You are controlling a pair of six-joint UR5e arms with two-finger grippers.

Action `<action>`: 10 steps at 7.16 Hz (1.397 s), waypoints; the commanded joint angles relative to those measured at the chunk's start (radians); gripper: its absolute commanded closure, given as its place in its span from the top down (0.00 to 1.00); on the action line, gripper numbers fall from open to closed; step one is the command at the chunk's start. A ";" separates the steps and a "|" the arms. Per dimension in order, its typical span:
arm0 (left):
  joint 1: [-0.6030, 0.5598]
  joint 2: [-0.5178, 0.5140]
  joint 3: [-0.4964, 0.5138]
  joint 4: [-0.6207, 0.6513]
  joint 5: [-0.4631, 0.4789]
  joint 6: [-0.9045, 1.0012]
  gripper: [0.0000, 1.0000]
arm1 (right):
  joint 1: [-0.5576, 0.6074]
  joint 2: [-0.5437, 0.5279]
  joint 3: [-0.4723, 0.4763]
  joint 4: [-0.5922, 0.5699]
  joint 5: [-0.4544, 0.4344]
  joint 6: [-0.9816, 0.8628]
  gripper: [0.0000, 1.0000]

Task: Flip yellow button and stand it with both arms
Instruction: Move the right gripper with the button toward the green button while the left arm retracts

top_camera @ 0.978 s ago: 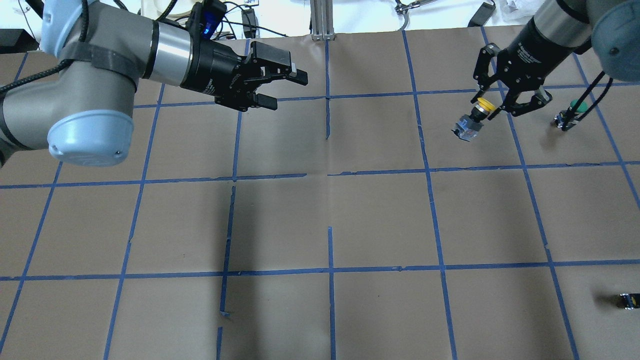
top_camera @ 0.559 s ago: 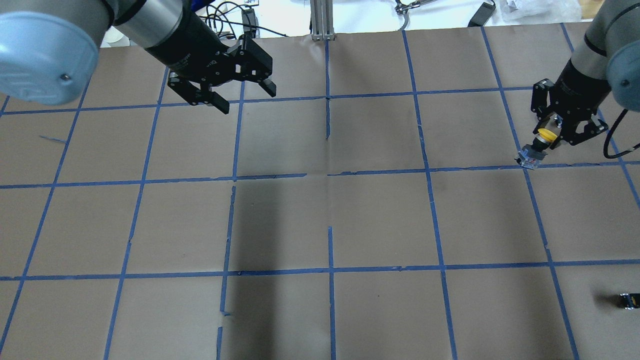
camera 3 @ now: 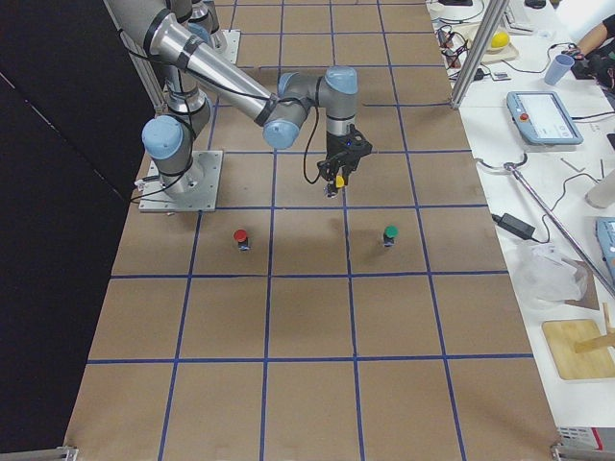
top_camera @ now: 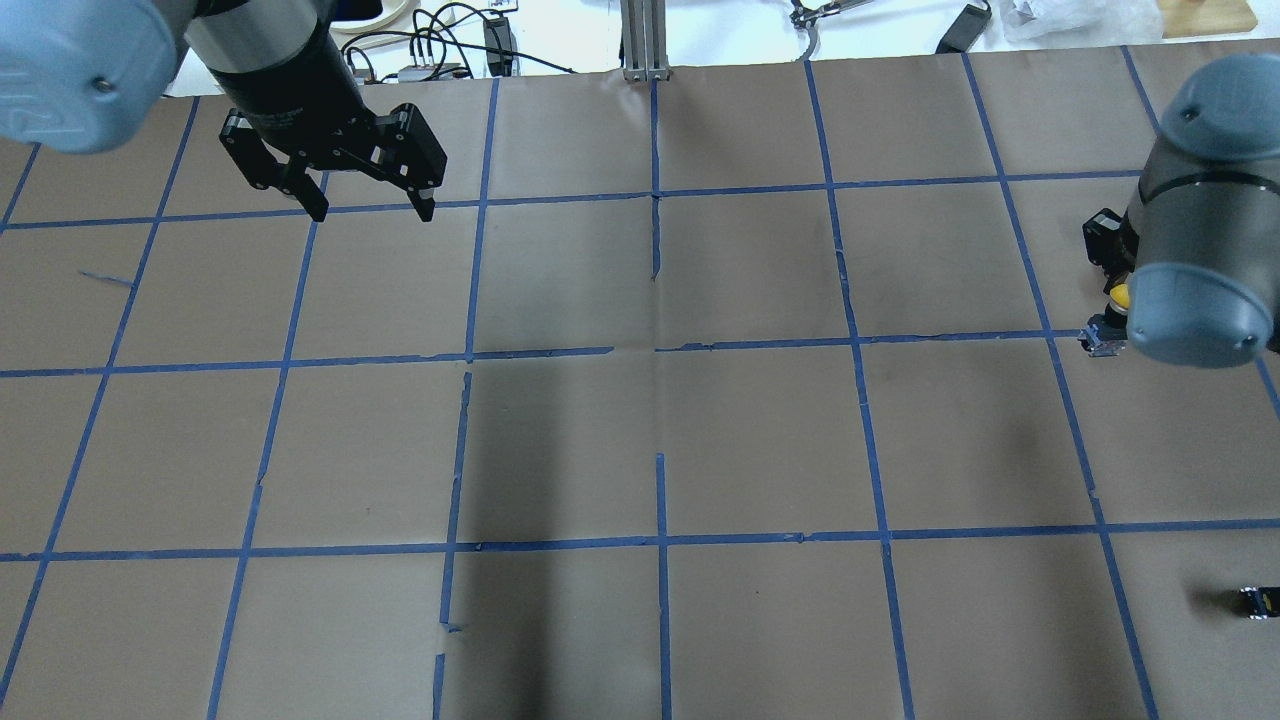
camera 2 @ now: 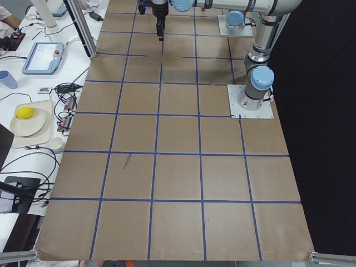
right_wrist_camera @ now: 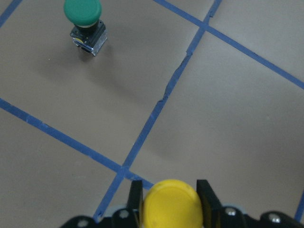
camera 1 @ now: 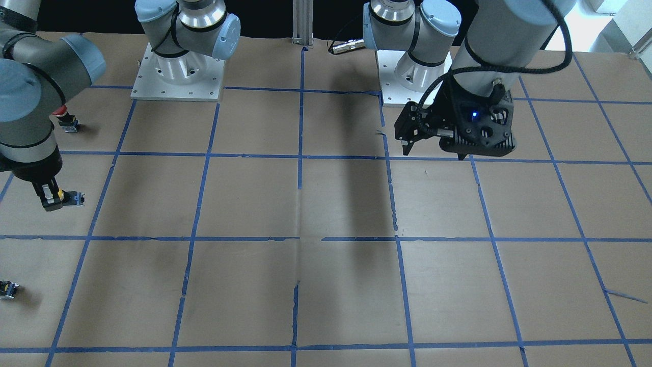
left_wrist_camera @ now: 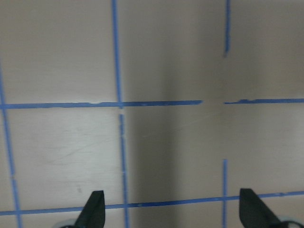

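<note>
While pinched by its cap between fingers of black right gripper [right_wrist_camera: 169, 192]: small yellow mushroom-capped plastic push-button [right_wrist_camera: 171, 209], body past fingertips. Likely light, rigid, slick-domed; best taken by blocky body. Left gripper [top_camera: 372, 212] spread, empty.

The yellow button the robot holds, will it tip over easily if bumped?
Probably a bit tippy: the yellow button has a big round cap. Yet the same-shaped green button stands cap-up, so it can likely balance. It seems stiff: the right gripper pinches it without visible squashing.
</note>
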 commanded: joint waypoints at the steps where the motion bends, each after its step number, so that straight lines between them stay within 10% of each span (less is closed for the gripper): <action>1: -0.003 -0.033 -0.008 0.032 0.018 0.035 1.00 | -0.037 0.010 0.056 -0.130 -0.033 -0.067 0.05; 10: 0.050 0.048 -0.046 0.035 -0.048 -0.032 1.00 | -0.141 0.132 0.077 -0.284 -0.145 -0.148 0.10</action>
